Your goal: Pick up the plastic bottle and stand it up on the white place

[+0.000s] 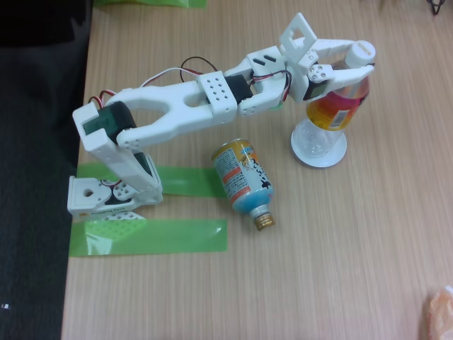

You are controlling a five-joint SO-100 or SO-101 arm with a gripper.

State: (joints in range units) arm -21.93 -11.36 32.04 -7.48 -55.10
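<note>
Your surface is a light wood-grain table (340, 269). Two green tape strips (152, 236) hold the arm's base (106, 202) at about eight o'clock. A printed can-bottle (243, 180) lies on its side near centre. The white dish (320, 152) sits at two o'clock; something pale orange, perhaps plastic (440, 312), lies at five.

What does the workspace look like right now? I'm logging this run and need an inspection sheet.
Surface: light wooden table, green tape strips by the arm's base.
Job's things: clear ribbed plastic bottle with orange label, standing slightly tilted in the small round white dish.
Clutter: blue-and-orange printed can-bottle on its side; pale orange thing at the edge.
Grippers: white gripper closed around the bottle's top.
Cables: red, black and white wires along the arm.
Surroundings: dark floor left.
</note>
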